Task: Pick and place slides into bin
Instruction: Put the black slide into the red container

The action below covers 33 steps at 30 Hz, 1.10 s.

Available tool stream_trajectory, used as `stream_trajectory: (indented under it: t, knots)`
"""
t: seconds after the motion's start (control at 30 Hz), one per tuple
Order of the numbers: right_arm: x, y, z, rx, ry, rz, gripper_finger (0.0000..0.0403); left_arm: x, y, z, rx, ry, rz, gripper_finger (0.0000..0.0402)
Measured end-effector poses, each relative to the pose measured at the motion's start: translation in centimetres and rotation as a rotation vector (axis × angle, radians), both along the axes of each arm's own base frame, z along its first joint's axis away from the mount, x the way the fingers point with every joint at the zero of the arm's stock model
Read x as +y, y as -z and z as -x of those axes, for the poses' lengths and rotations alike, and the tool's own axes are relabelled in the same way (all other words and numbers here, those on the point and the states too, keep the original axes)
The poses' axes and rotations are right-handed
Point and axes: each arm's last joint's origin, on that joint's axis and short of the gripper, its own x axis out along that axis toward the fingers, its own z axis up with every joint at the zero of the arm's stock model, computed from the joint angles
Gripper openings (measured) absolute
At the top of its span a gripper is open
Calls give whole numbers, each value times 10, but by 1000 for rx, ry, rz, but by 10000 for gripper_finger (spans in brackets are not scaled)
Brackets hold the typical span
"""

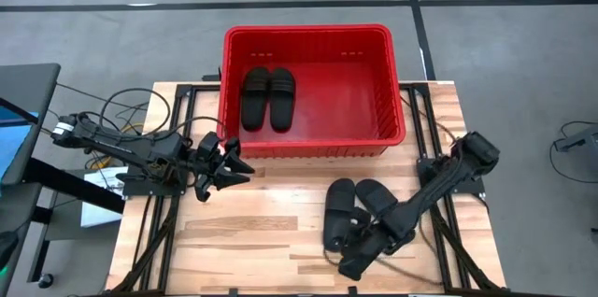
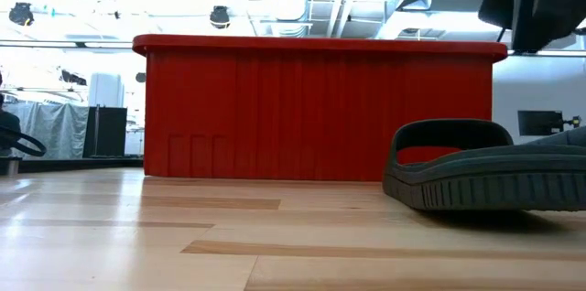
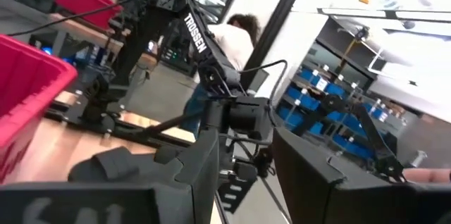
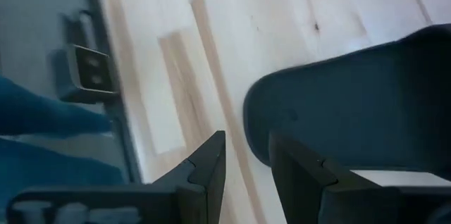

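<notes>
Two slides (image 1: 268, 98) are in the red bin (image 1: 397, 101), side by side at the end of it nearest the left arm, soles down. The other two slides (image 1: 353, 211) are on the wooden table (image 1: 262, 241) in front of the bin, next to each other, straps up.

Right gripper (image 1: 358, 250) is low at the near ends of that pair. Its wrist view shows the fingers (image 4: 211, 164) a narrow gap apart, nothing between them, with the edge of a slide (image 4: 352, 111) just beside and ahead of one finger. Can't tell whether it touches the slide.

Left gripper (image 1: 229, 168) is just off the bin's front wall, near the corner below the slides inside, pointing across the table toward the right arm. Fingers (image 3: 204, 175) apart, holding nothing.

A person in a white top (image 3: 236, 41) stands beyond the table, seen in the left wrist view.
</notes>
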Motion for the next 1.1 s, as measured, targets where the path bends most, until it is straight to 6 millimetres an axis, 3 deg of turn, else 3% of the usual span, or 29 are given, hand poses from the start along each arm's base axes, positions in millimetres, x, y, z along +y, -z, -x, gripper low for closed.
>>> stream_trajectory:
  t: [0.33,0.57,0.93,1.1]
  knots:
    - [23,-2,-26,169,-104,156,102,-1,1,0,7,25,-6,125]
    - [32,15,-42,248,-190,125,102,-1,1,0,12,25,-7,125]
    - [23,23,-48,288,-159,142,103,-1,1,0,13,25,-7,125]
    - [22,22,-50,275,-180,145,129,-1,1,0,12,24,-7,125]
